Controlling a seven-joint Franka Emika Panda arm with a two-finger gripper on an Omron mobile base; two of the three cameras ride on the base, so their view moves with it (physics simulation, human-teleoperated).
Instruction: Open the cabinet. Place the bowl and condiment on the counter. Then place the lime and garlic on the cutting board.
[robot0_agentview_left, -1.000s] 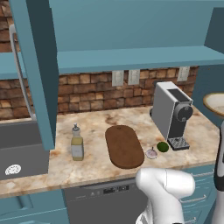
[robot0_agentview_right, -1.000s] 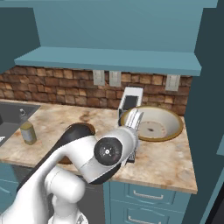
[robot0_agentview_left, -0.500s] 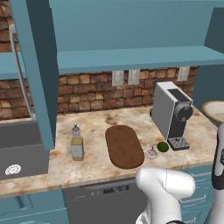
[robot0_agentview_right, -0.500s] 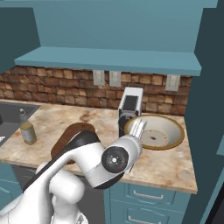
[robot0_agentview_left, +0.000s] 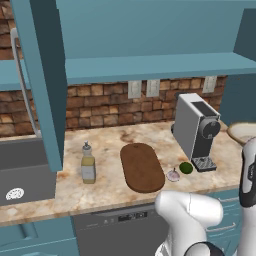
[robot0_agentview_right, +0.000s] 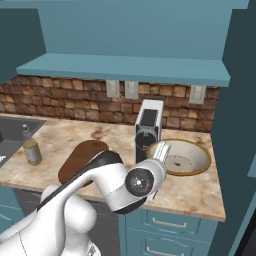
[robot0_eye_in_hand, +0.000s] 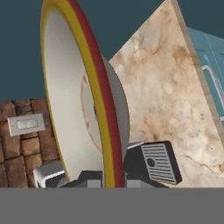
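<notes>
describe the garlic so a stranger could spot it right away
Find the grey coffee machine on the marbled counter. Just left of its drip tray sit two small round things between it and the dark oval cutting board. The garlic is the pale pinkish one; the lime is green.

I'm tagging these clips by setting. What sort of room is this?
A rendered home kitchen, by the look of it: a beige marbled stone counter against a brick backsplash, teal wall cabinets, and a grey coffee machine.
</notes>
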